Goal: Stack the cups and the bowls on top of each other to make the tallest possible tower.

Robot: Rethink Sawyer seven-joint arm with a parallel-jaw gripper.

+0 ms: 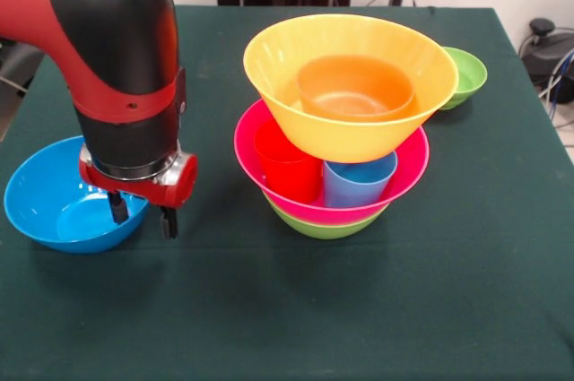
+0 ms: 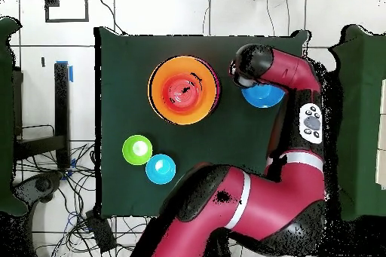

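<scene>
Gripper (image 1: 143, 215) fingers slightly apart, empty — at rim of medium blue bowl (image 1: 54, 202), tower (image 1: 345, 121) beside.

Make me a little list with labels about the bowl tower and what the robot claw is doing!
tower bottom: green bowl
next up: pink bowl holding red cup and blue cup
top: yellow bowl with orange bowl inside
claw: open, empty, at rim of loose blue bowl
other loose bowls: small green, small blue

Gripper (image 1: 143, 214) over blue bowl (image 1: 63, 197) rim — fingers apart — tower (image 1: 341, 130) beside.
</scene>
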